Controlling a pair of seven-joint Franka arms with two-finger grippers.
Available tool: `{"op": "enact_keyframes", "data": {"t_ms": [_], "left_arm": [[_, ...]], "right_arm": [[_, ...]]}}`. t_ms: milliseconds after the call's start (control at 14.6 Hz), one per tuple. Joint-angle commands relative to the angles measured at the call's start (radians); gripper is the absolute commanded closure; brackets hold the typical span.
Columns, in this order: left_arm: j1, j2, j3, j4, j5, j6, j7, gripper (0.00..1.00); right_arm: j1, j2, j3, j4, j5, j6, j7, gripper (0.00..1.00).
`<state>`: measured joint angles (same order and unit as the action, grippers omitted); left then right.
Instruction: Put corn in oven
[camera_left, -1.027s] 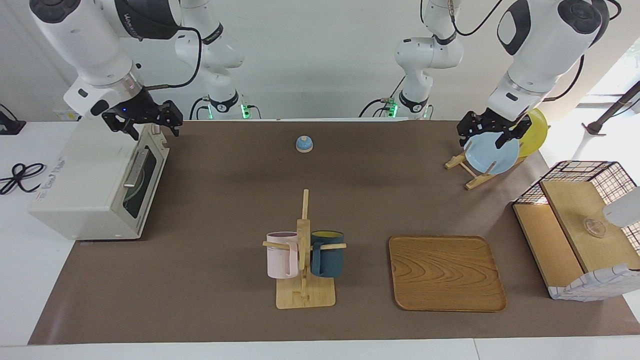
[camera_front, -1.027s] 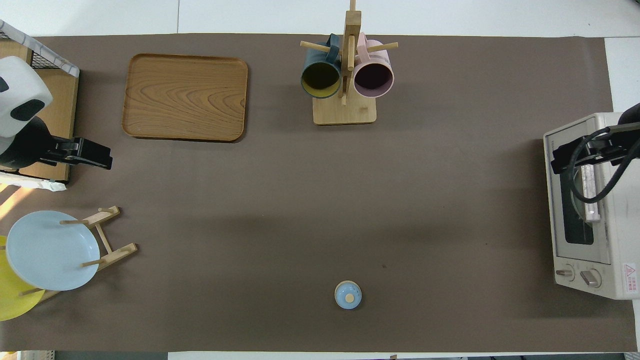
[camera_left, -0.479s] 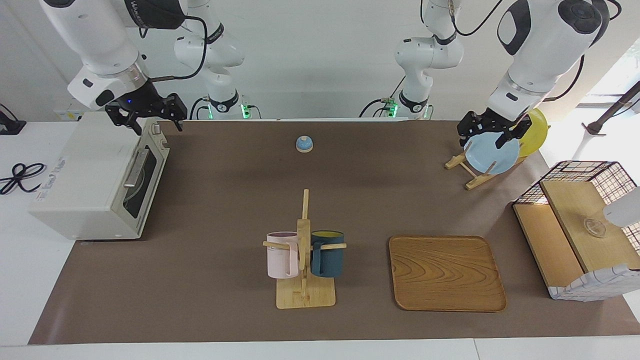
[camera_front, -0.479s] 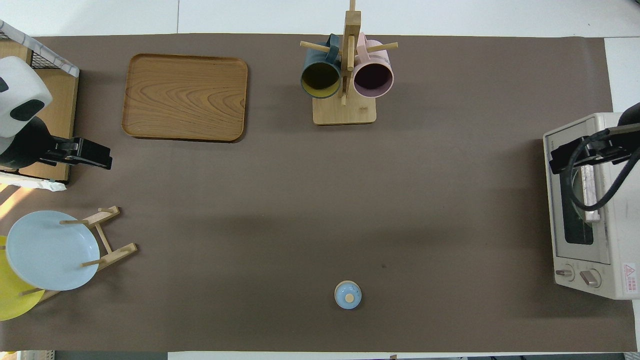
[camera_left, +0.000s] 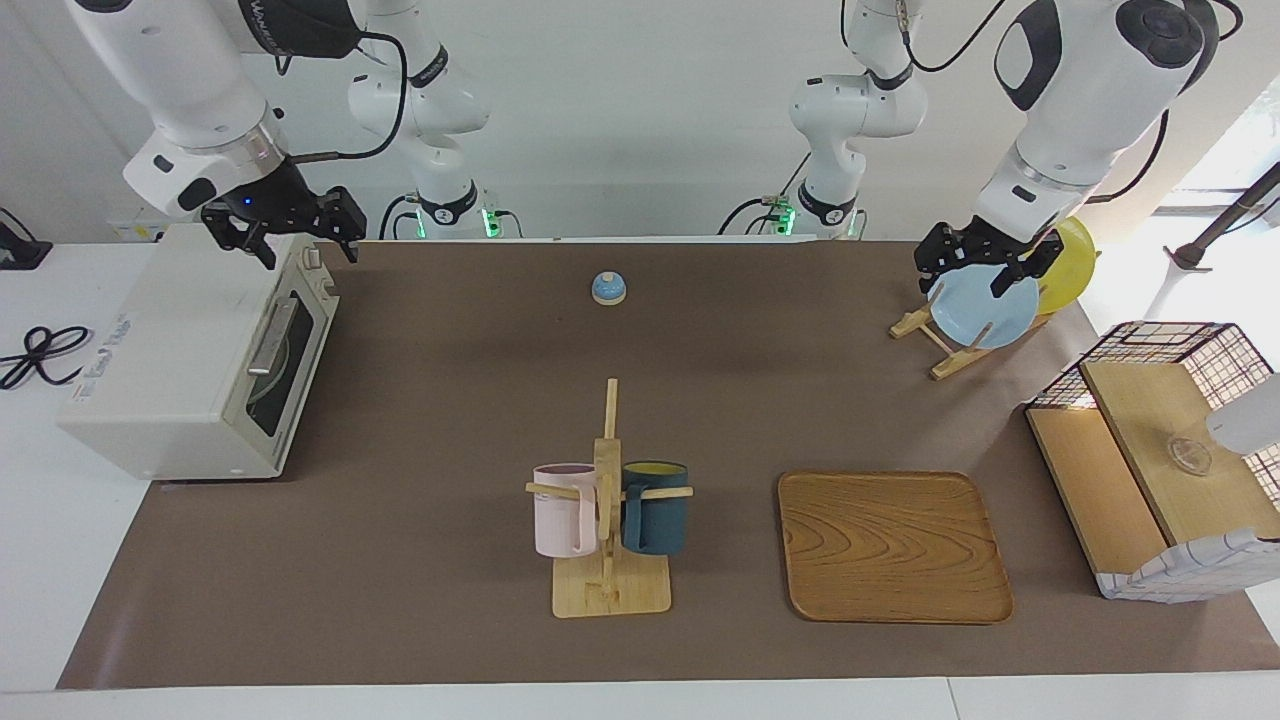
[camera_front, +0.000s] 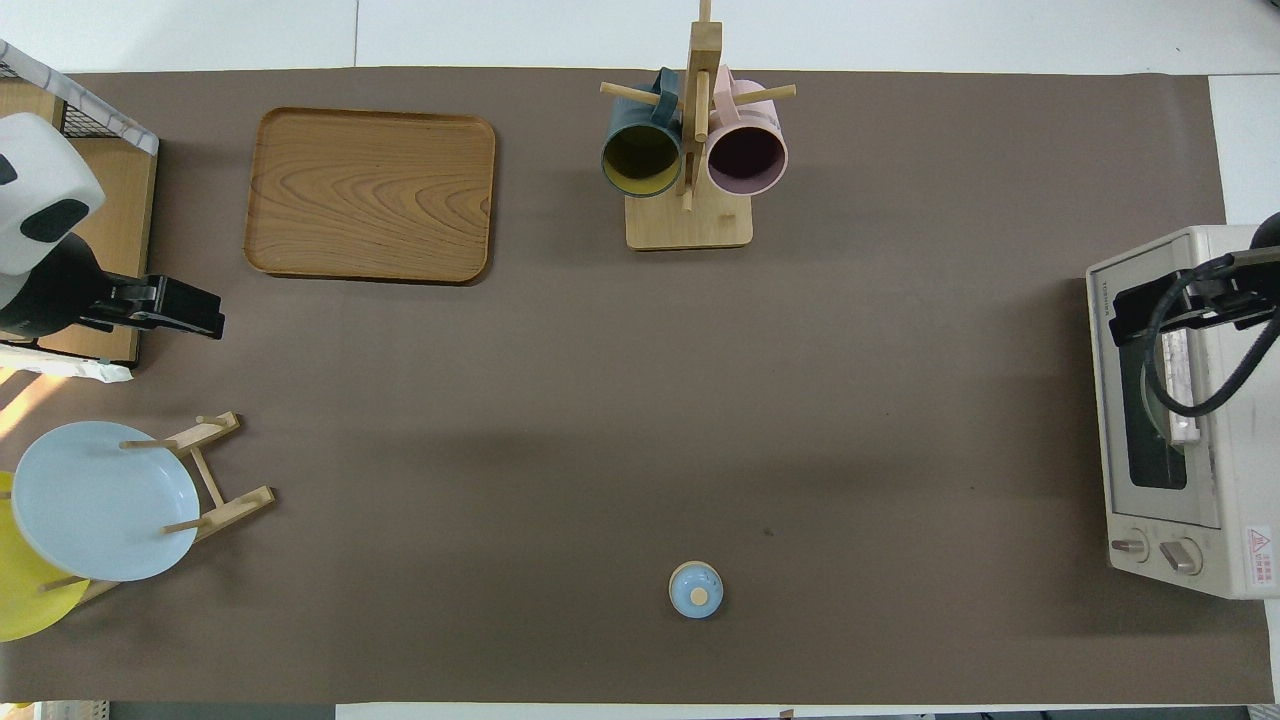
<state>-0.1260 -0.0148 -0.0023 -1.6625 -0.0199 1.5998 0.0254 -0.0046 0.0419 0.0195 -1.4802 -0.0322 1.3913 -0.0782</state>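
Note:
The off-white oven (camera_left: 190, 350) stands at the right arm's end of the table with its dark glass door (camera_left: 285, 350) shut; it also shows in the overhead view (camera_front: 1180, 420). No corn shows in either view. My right gripper (camera_left: 308, 255) hangs open and empty over the top of the oven, toward the end away from the robots, and shows in the overhead view (camera_front: 1125, 320). My left gripper (camera_left: 962, 285) is open and empty, waiting in the air near the basket. It shows in the overhead view (camera_front: 205, 315).
A mug rack (camera_left: 608, 500) holds a pink and a dark blue mug mid-table. A wooden tray (camera_left: 893, 545) lies beside it. A small blue lid (camera_left: 608, 288) sits near the robots. A plate rack (camera_left: 940, 345) and a wire-and-wood basket (camera_left: 1160, 460) stand at the left arm's end.
My right gripper has barely moved, staying over the oven's top. The left arm has not moved.

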Motion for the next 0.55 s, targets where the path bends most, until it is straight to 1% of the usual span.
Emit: {"op": "enact_keyframes", "data": {"t_ms": [0,479], "left_arm": [[0.005,-0.001,-0.004,0.012,0.018,-0.003,-0.001,0.00],[0.005,0.001,-0.005,0.012,0.018,-0.003,-0.001,0.00]], "right_arm": [[0.011,-0.014,-0.013,-0.003,0.029,-0.006,0.037,0.00],[0.009,-0.023,-0.016,-0.009,0.028,-0.009,0.037,0.00]]}}
